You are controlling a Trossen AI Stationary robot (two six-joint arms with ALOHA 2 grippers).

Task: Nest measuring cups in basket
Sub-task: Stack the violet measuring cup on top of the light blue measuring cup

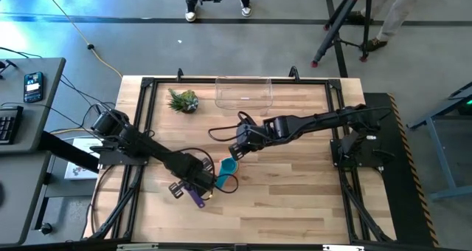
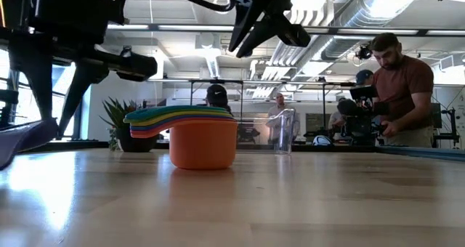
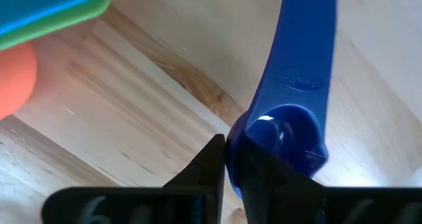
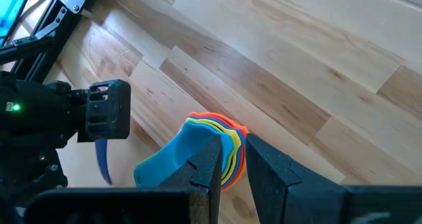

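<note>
A nested stack of measuring cups (image 1: 227, 173) stands on its orange bowl (image 2: 203, 142), its teal, green, yellow and red handles fanned out to one side. The teal cup (image 4: 165, 161) is on top. My right gripper (image 4: 231, 148) hovers well above the stack (image 2: 265, 36), open by a narrow gap and touching nothing. My left gripper (image 1: 198, 188) is beside the stack toward the table's near edge, shut on a small dark blue-purple cup (image 3: 290, 118). The clear basket (image 1: 243, 92) sits at the far edge, with no cups inside. My left gripper pinches the small dark blue-purple cup at the rim wall of its bowl (image 3: 239, 141). One finger seems to be inside the bowl and one outside. The long flat handle (image 3: 306, 46) points away from the fingers and slants down toward the table.
A small spiky green plant (image 1: 183, 101) stands left of the basket at the far edge. People and camera gear (image 2: 396, 94) are beyond the table. Bare wood lies between the stack and the basket and toward the table's right side.
</note>
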